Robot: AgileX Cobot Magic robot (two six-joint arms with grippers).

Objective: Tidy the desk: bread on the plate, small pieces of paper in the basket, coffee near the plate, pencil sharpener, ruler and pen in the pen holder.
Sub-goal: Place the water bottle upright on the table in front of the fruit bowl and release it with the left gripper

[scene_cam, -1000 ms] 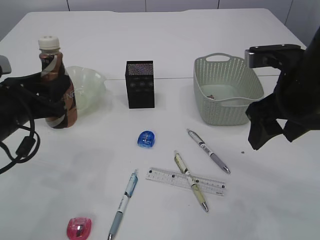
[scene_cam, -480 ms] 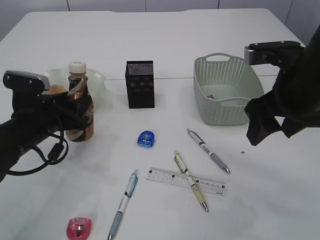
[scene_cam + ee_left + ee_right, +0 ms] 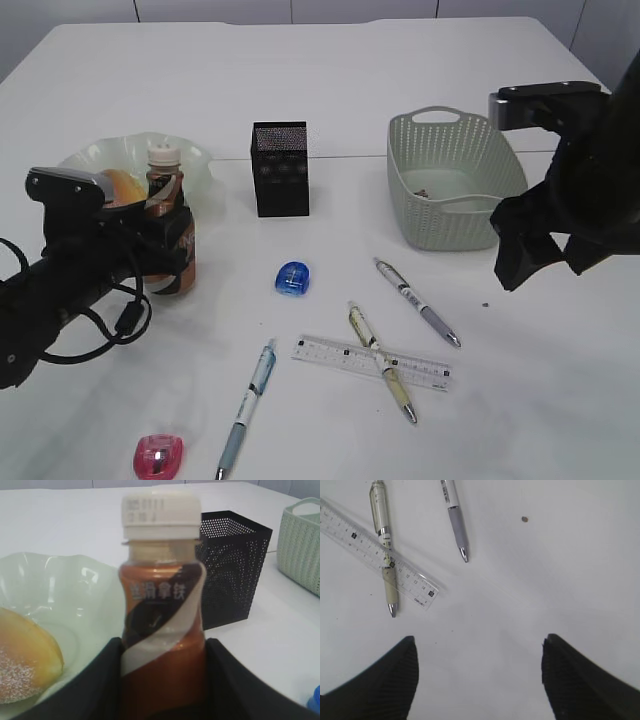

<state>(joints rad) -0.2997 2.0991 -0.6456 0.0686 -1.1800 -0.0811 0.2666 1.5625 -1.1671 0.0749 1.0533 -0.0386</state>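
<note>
My left claw (image 3: 162,680) clamps the coffee (image 3: 161,630) at mid-body, upright, just beside the plate (image 3: 195,160); right claw (image 3: 477,675) hangs wide, empty. Bottle looks rigid, slick-labelled, probably top-heavy: low grip suits it.

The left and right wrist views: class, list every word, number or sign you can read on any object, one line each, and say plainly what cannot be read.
Coffee bottle label: a row of white characters, "丝滑拿铁".
Coffee bottle cap: faint printed code in two lines, too blurred to read.
Ruler: "11" to "15" near its end by the last marks; the other scale numbers are too small to read.
Pens, pen holder, basket: no readable text.
</note>
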